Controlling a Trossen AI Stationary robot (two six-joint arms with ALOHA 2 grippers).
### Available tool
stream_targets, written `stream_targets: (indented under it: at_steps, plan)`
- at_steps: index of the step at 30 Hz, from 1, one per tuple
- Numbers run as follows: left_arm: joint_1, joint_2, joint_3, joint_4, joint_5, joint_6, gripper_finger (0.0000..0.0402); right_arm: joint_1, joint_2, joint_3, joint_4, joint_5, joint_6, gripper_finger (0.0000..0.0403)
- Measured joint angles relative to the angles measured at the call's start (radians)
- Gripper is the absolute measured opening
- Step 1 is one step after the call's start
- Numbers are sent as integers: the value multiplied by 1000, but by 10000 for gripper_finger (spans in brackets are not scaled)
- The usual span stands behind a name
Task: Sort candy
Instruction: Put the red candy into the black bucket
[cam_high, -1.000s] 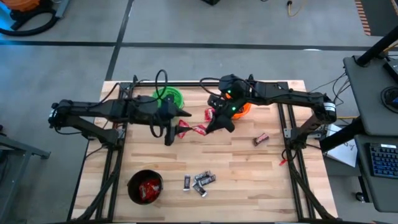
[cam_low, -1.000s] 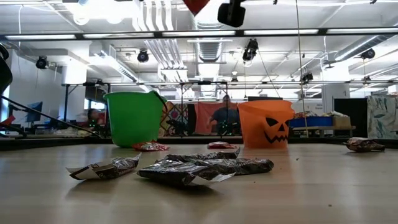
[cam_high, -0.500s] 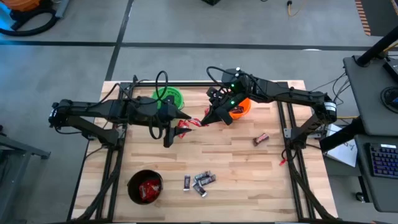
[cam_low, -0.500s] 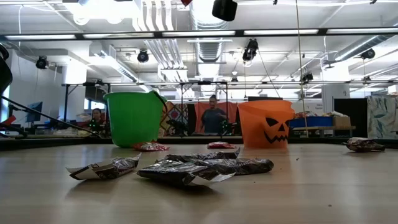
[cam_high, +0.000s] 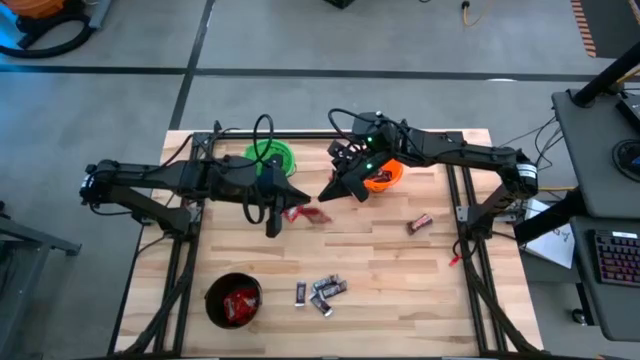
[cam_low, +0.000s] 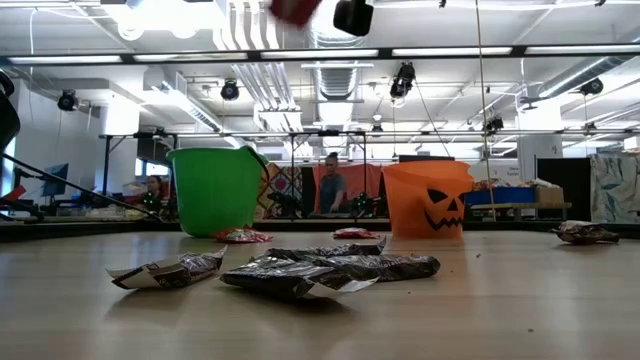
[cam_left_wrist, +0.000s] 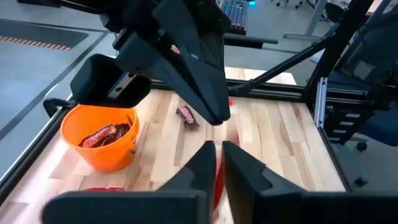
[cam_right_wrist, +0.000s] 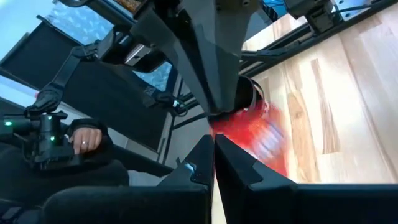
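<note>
**Red packet aloft between the two grippers**

Candy lies in several groups on the wooden table (cam_high: 380, 270). One red packet (cam_high: 305, 213) shows as a blurred smear near the table's middle. In the low view it sits at the top edge, well above the tabletop.

Left gripper (cam_high: 298, 190): reaches in from the left, just beside the green bucket (cam_high: 272, 158). Its fingers (cam_left_wrist: 199, 165) stand almost together, with a thin red strip showing in the slit between them. The right wrist view shows the packet hanging directly under this gripper's tip, so it appears pinched there.

Right gripper (cam_high: 327, 192): faces the left one, near it, beside the orange bucket (cam_high: 385, 176). Its fingers (cam_right_wrist: 239, 165) are pressed together with nothing between them; the packet lies beyond their tips.

Dark brown-red bars (cam_left_wrist: 102, 134) rest inside the orange bucket. A single brown-red bar (cam_high: 420, 222) lies on the table towards the right side. Black-silver bars (cam_high: 322, 290) cluster near the front edge. Red packets (cam_high: 238, 305) fill the black bucket (cam_high: 212, 292) at the front left.

A person's hand (cam_right_wrist: 84, 142) grips a controller beyond the table.
</note>
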Motion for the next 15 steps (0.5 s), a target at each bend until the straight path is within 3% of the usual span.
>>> stream_targets:
  at_steps: [11,13,15]
  plan:
    - [-1,-2,0,-41,2,-36,0,0,0,1,-43,9,-39,9]
    - [-1,-3,0,-59,2,-49,0,6,0,1,-102,47,-104,9]
    - [-5,-7,0,-60,2,-56,0,22,1,-5,-178,160,-206,9]
